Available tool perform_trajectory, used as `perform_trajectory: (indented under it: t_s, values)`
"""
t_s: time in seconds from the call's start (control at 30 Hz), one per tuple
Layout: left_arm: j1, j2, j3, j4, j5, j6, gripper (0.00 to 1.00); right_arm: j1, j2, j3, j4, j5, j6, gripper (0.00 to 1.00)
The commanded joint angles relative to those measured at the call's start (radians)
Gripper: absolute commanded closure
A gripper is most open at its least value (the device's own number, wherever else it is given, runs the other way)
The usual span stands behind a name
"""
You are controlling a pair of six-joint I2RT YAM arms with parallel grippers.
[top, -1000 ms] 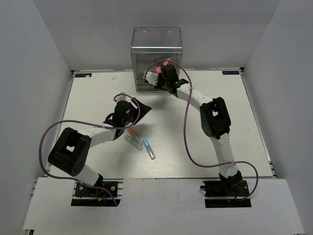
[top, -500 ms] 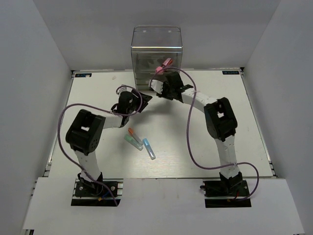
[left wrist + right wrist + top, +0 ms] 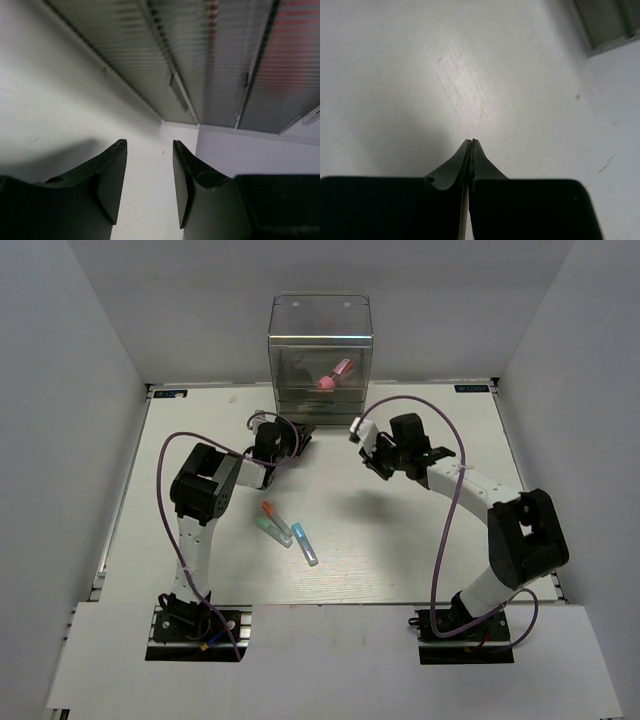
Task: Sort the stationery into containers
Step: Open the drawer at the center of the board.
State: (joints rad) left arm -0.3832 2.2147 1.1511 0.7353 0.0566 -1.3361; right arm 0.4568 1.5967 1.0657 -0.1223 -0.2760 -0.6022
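Left wrist view: the left gripper (image 3: 149,145) is seen with its jaws partly parted and nothing between them.
Ahead of left gripper: the ribbed drawer fronts of the transparent drawer box (image 3: 210,60) are faced at close range.
Right wrist view: the right gripper (image 3: 471,144) is pressed fully together, with nothing held.
Below right gripper: bare white table (image 3: 420,60) is seen.
Box: set at the middle of the table's far edge.
Pink-and-red piece (image 3: 333,377): lodged inside the box; which drawer cannot be told.
Markers: the orange-capped marker (image 3: 267,509), teal-capped marker (image 3: 270,529) and blue-capped marker (image 3: 305,543) are laid close together near the table's middle, well apart from both grippers.
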Motion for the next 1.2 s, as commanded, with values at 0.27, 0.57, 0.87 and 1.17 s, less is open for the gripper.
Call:
perform_trajectory:
  t_s: [0.27, 0.57, 0.87, 1.17]
  values:
    - [0.004, 0.086, 0.176, 0.035, -0.086, -0.006, 0.47, -0.044, -0.086, -0.145, 0.007, -0.04, 0.096, 0.98]
    - [0.004, 0.137, 0.263, 0.01, -0.146, -0.006, 0.53, -0.053, -0.089, -0.138, 0.004, -0.045, 0.097, 0.98]
    - [-0.005, 0.178, 0.328, -0.011, -0.156, -0.006, 0.85, -0.055, -0.087, -0.142, 0.003, -0.049, 0.102, 0.98]
    - [-0.014, 0.142, 0.219, 0.082, -0.146, -0.006, 1.0, -0.055, -0.08, -0.141, 0.004, -0.052, 0.099, 0.98]
